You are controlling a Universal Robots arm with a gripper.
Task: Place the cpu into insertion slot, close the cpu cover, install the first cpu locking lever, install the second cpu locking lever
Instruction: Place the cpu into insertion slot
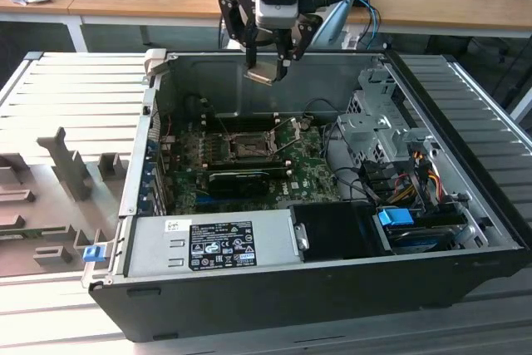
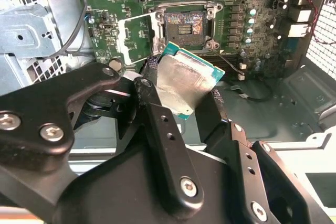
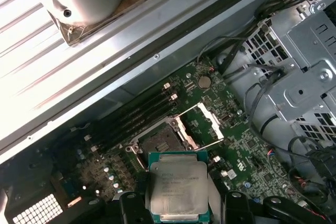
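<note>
Cpu, a small flat square chip with a silvery-grey metal top (image 2: pixel 186 85), is clamped by its edges in the black two-fingered claw (image 1: pixel 268 62). It sits high above the green motherboard (image 1: pixel 307 176), well clear of the empty black socket (image 3: pixel 160 140). The hinged silvery cpu cover frame (image 3: pixel 212 121) stands raised, so the socket is exposed for seating.

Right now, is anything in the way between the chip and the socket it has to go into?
Nothing visible. The gripper holds the chip above the open case; the socket inside lies bare, with its cover swung open to one side.
</note>
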